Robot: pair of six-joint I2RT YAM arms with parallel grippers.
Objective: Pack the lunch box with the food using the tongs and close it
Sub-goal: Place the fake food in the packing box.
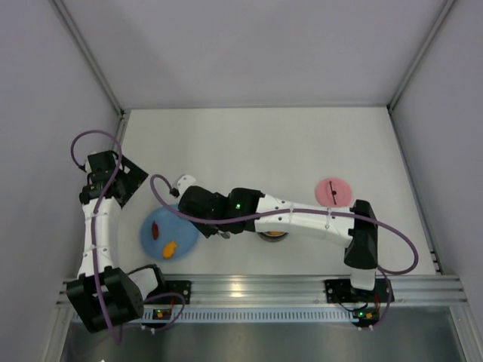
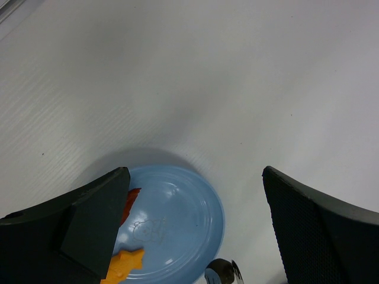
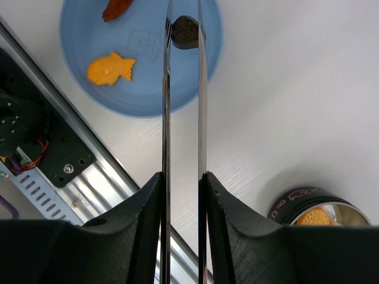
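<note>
Tongs (image 3: 166,118) in right pincer (image 3: 182,177), around dark bit (image 3: 185,32)

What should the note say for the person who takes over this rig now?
Left gripper: open, empty, near the blue plate.
Right gripper: shut on the tongs, whose tips pinch a dark piece over the plate.
Done: one orange piece lies in the lunch box.
To do: dark piece, orange fish, red piece, then the pink lid, which lies apart on the table.
</note>
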